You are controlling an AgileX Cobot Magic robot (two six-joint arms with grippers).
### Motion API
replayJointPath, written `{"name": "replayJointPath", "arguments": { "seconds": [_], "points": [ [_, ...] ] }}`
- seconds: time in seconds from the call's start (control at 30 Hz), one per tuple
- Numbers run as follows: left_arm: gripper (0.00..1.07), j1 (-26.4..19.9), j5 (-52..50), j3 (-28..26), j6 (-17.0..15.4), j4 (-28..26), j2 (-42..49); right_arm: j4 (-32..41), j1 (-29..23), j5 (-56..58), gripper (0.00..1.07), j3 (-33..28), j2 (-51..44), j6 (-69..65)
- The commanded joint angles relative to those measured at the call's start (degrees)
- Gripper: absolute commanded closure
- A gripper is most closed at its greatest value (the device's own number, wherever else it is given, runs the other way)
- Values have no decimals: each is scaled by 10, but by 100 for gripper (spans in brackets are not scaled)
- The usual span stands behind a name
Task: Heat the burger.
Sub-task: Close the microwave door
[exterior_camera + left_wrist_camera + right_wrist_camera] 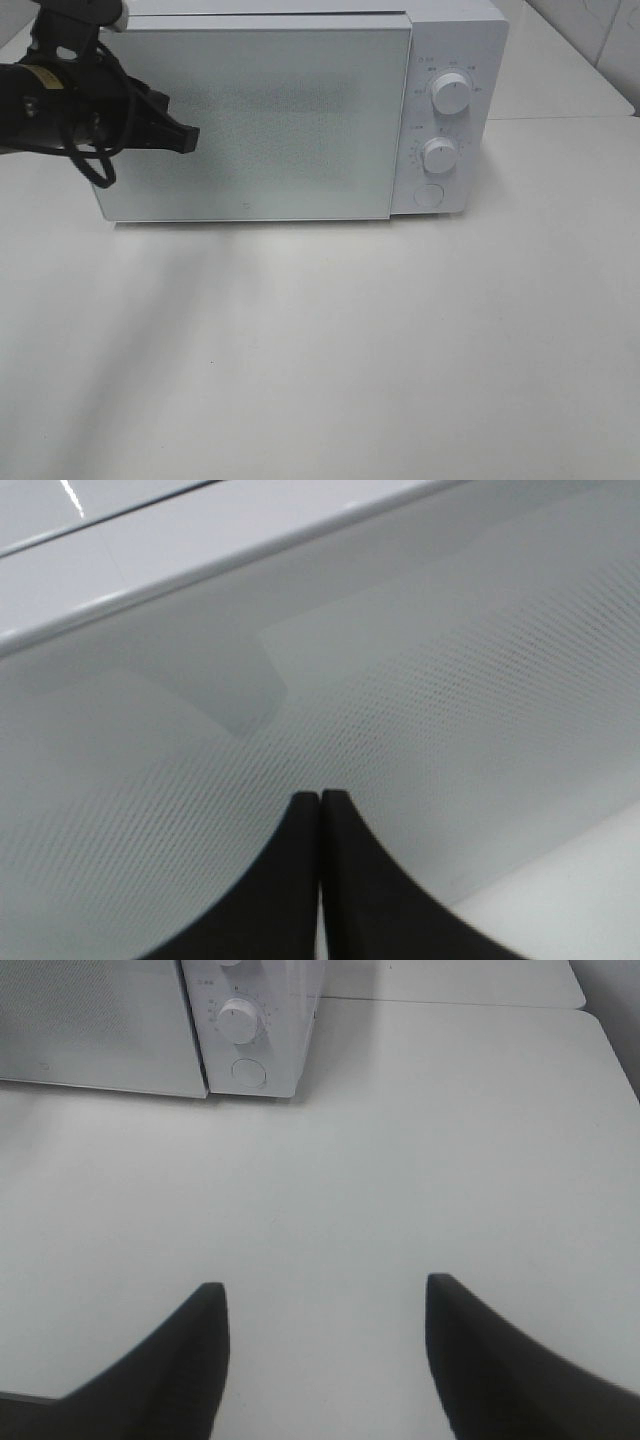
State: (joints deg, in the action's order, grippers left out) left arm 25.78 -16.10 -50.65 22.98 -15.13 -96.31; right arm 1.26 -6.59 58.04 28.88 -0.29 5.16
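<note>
High camera: the closed, empty left tool sits before the shut microwave on the worktop, arm cut off
Left wrist: fingers together near mesh glass
Right wrist: right tool gapes over worktop; burger unseen

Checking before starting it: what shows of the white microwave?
The boxy white microwave stands on the white table, its dotted grey door looking shut. Right of it sit two round white dials, stacked, and a round button below. The black left gripper, jaws shut, points at the door's left part; contact unclear.
</note>
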Motion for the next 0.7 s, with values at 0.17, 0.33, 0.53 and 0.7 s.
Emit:
{"name": "replayJointPath", "arguments": {
  "seconds": [0.17, 0.33, 0.53, 0.7],
  "points": [
    [106, 33, -9, -85, -2, 1, -63, -13, 0, -7, 50, 1, -14, -18],
    [106, 59, -5, -163, -2, 1, -122, -17, 0, -7, 50, 1, -14, -21],
    [106, 66, 12, -211, -2, 1, -151, -17, 0, -7, 50, 1, -14, -21],
    [106, 79, 19, -266, -2, 1, -184, -17, 0, -7, 50, 1, -14, -21]
  ]
}}
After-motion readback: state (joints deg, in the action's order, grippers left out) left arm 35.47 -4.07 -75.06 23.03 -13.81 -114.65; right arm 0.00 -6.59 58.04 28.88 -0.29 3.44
